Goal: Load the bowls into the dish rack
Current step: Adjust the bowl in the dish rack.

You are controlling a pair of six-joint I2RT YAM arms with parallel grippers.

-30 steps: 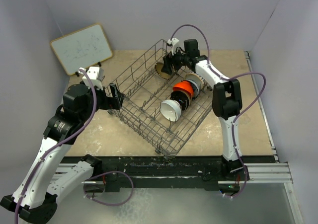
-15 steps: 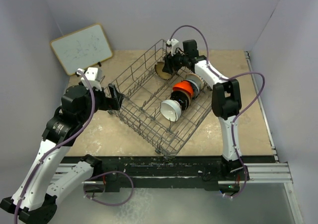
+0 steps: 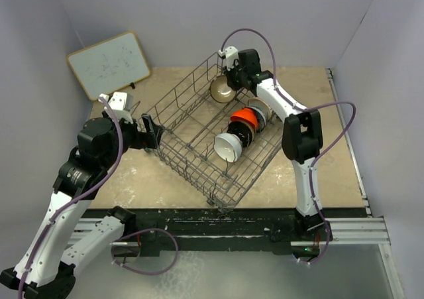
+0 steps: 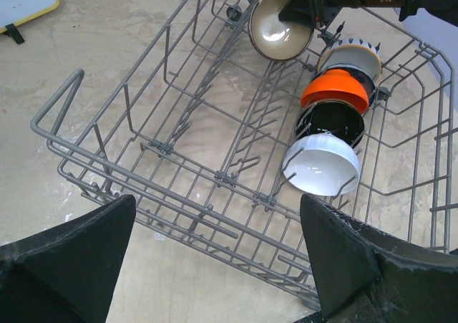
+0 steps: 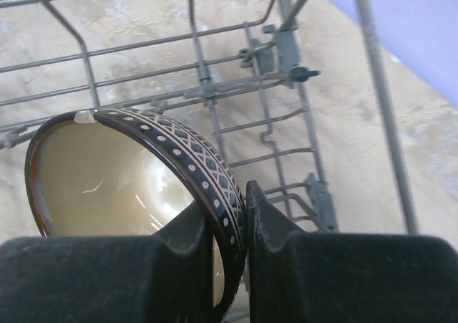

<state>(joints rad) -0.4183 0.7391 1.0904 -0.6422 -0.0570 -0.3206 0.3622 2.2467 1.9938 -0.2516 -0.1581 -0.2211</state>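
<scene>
Left gripper [image 3: 150, 132] spread wide and empty beside the dish rack [image 4: 64, 140], clear of the loading; right gripper [image 5: 227, 215] clamped on the rim of the brown bowl [image 5: 107, 172], tilted at the rack's far corner, apparently for slotting; row of five bowls [image 3: 242, 133] on edge between tines.

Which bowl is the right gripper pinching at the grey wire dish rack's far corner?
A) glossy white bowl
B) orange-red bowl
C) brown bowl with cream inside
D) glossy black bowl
C: in the right wrist view the right gripper clamps the rim of the brown bowl with cream inside, over the grey wire dish rack.
</scene>
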